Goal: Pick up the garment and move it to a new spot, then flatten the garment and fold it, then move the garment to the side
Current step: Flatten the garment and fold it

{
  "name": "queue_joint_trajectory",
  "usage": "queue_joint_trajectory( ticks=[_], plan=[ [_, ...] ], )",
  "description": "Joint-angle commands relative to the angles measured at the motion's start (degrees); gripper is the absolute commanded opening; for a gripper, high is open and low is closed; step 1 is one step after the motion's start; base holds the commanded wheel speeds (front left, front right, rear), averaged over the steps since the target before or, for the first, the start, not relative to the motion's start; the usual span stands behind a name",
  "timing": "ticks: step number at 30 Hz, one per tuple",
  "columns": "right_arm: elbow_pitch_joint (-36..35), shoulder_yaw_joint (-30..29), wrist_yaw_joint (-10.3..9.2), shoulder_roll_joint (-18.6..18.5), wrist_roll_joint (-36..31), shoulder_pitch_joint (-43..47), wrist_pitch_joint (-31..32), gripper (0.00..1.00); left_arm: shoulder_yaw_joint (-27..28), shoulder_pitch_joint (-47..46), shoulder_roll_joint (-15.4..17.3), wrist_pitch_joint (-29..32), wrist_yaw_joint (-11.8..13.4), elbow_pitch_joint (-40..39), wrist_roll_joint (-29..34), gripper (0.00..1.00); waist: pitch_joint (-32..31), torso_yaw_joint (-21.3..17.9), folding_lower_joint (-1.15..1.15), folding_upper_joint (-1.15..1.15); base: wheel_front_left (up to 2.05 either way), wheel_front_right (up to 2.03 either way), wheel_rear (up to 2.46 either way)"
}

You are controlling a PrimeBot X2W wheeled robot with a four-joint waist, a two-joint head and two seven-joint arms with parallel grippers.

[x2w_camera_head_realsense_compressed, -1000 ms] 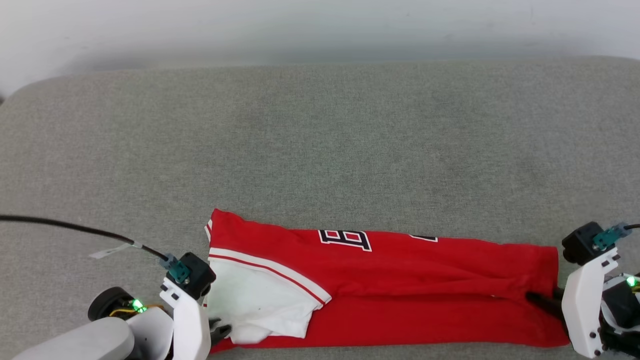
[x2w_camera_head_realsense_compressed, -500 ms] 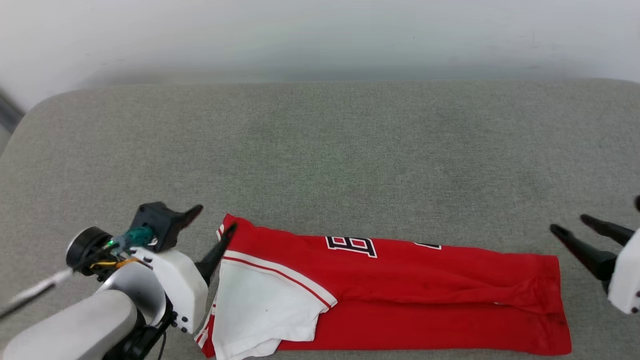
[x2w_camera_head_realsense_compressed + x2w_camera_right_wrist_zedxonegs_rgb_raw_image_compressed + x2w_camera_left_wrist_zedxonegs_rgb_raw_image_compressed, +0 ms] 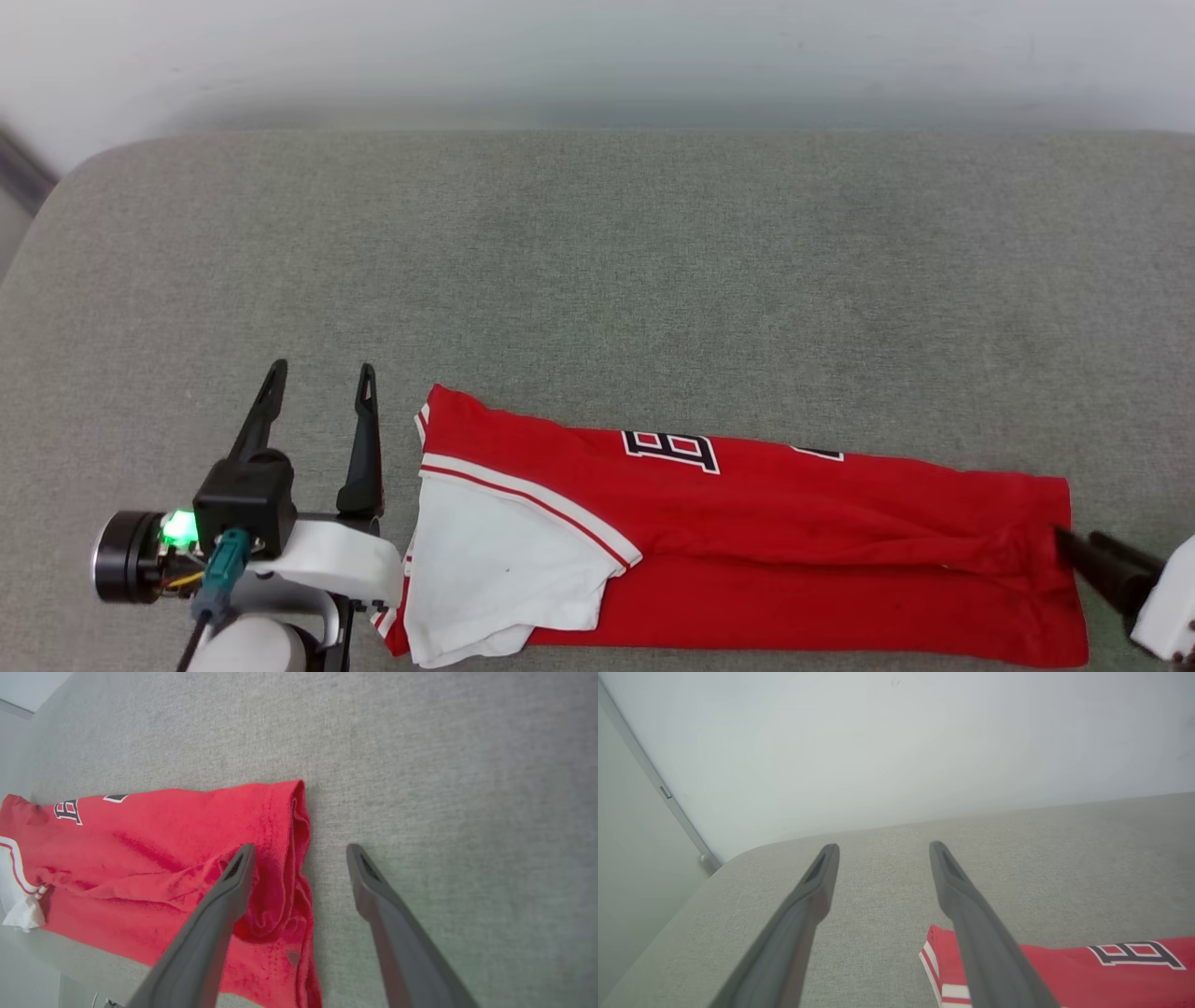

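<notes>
Four fingers (image 3: 362,439) spread; one garment (image 3: 794,523) folded.

garment (image 3: 794,560) lies along the front edge of the cushion (image 3: 597,280), centre to right. Everything from it back to the wall (image 3: 597,56) is bare fabric, open for passes. Left front corner taken by the left gripper (image 3: 322,369), fingers apart; right gripper (image 3: 300,849) straddles the garment's right hem, fingers apart.

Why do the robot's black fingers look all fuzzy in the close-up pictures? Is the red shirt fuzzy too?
Left wrist view: the left gripper goes soft and smeary toward the bottom edge, close to the lens. Right wrist view: the right gripper does too, and the garment looks grainy. Head view: even light, only faint shadows, the garment's letters crisp, the wall hazy.
</notes>
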Motion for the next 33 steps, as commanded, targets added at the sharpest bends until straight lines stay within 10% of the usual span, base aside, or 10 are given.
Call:
queue_joint_trajectory(
  ticks=[1,14,15,17,33],
  plan=[
    [0.46,0.29,-0.01,1.22,0.73,0.95,0.80,1.00,1.87,1.90,-1.23,-0.39,0.34,-0.05,2.19,1.00,0.18,0.16,0.00,0.00,0.00,0.00,0.00],
    [4.42,7.66,-0.04,8.26,3.61,2.29,8.90,1.00,17.37,13.24,-15.61,-0.41,-5.52,0.10,19.24,1.00,0.47,1.41,0.00,0.00,0.00,0.00,0.00],
    [4.59,7.88,-0.04,8.21,3.33,2.21,8.86,0.47,18.18,13.79,-16.63,-0.41,-5.78,0.01,20.37,1.00,0.48,1.39,0.00,0.00,0.00,0.00,0.00],
    [5.03,7.96,-0.05,8.21,3.11,1.72,8.42,0.00,19.54,14.86,-18.32,-0.41,-6.41,0.13,22.67,1.00,0.45,1.35,0.00,0.00,0.00,0.00,0.00],
    [1.83,3.89,-0.05,-0.71,3.54,-1.37,7.77,0.00,26.09,20.93,-26.26,-0.34,-12.59,1.54,31.26,1.00,-3.25,0.56,0.00,0.00,0.00,0.00,0.00]
  ],
)
